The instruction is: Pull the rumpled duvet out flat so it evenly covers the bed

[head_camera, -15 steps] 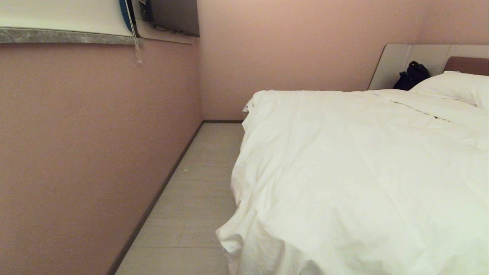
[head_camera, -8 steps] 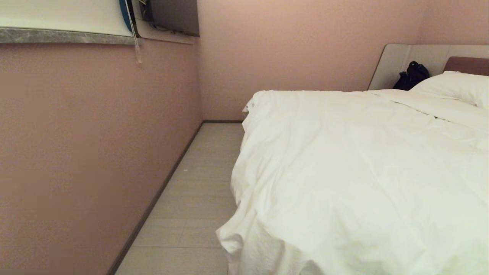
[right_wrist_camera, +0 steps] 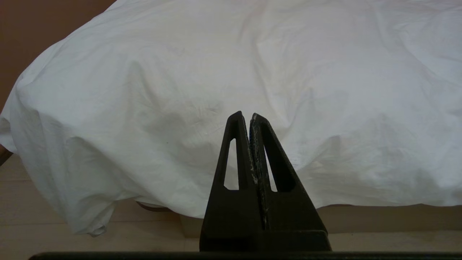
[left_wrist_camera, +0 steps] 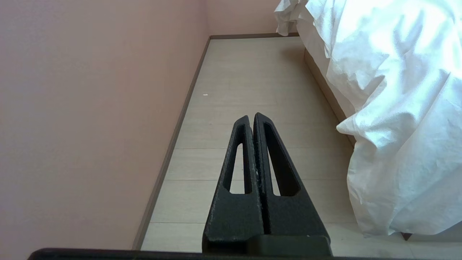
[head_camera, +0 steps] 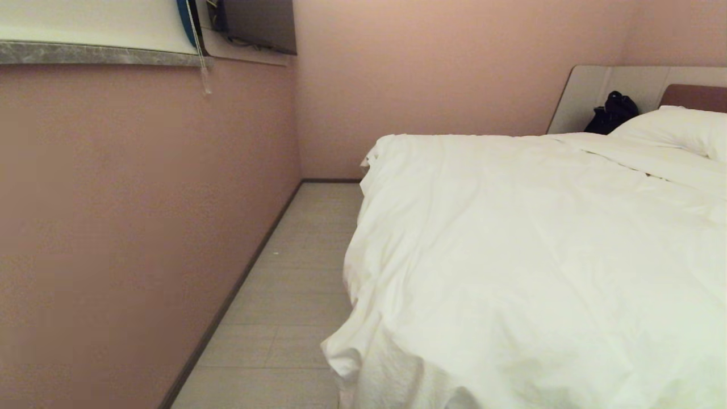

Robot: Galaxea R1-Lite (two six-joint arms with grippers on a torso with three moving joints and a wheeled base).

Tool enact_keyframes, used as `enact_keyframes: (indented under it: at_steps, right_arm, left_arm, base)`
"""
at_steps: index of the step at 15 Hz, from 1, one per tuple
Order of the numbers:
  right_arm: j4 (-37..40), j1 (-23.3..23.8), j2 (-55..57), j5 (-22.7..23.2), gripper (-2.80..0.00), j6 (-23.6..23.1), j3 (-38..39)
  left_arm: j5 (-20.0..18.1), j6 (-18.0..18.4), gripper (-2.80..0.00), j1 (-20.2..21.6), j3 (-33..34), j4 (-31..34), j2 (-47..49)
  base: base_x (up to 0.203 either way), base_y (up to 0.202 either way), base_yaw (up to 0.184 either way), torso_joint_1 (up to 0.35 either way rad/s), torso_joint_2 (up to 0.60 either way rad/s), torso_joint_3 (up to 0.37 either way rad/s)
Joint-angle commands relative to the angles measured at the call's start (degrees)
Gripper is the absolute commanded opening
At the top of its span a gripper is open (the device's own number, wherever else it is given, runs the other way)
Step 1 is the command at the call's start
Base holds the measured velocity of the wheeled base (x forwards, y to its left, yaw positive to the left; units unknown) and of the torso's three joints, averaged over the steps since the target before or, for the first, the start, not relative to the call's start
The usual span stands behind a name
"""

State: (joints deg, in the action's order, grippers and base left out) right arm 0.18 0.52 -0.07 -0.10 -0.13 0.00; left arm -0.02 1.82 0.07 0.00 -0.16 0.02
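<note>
The white duvet [head_camera: 528, 255] lies spread over the bed, softly wrinkled, with its near left corner [head_camera: 346, 355] drooping over the foot towards the floor. The bed's beige headboard [head_camera: 590, 91] with a reddish-brown insert [head_camera: 696, 96] stands at the far right. Neither arm appears in the head view. My left gripper [left_wrist_camera: 251, 117] is shut and empty, held over the floor of the aisle, with the hanging duvet [left_wrist_camera: 397, 119] off to one side. My right gripper [right_wrist_camera: 244, 115] is also shut and empty, facing the duvet [right_wrist_camera: 234, 72] that drapes the foot of the bed, apart from it.
A pink wall [head_camera: 130, 216] runs along the left, leaving a narrow aisle of pale floor [head_camera: 289, 295] beside the bed. A white pillow [head_camera: 676, 128] and a dark bag [head_camera: 613, 113] sit at the headboard. A grey ledge [head_camera: 96, 54] juts from the wall above.
</note>
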Motion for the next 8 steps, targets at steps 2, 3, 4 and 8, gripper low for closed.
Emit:
enact_keyframes:
  at_steps: [2,3,4,8]
  right_arm:
    - [0.0,0.0,0.1,0.0,-2.80,0.0,0.0]
    - [0.0,0.0,0.1,0.0,-2.80,0.0,0.0]
    - [0.0,0.0,0.1,0.0,-2.80,0.0,0.0]
    - [0.0,0.0,0.1,0.0,-2.80,0.0,0.0]
  left_arm:
    - [-0.1,0.0,-2.80,0.0,0.0,0.0,0.0]
    - [0.0,0.2,-2.80,0.0,0.0,0.0,0.0]
    - [0.3,0.4,-2.80,0.0,0.0,0.0,0.0]
    - [0.4,0.5,-2.80,0.1,0.0,0.2,0.1]
  base:
    - [0.000,0.000,0.000,0.000,0.00,0.000]
    - [0.000,0.000,0.000,0.000,0.00,0.000]
    - [0.000,0.000,0.000,0.000,0.00,0.000]
    - [0.000,0.000,0.000,0.000,0.00,0.000]
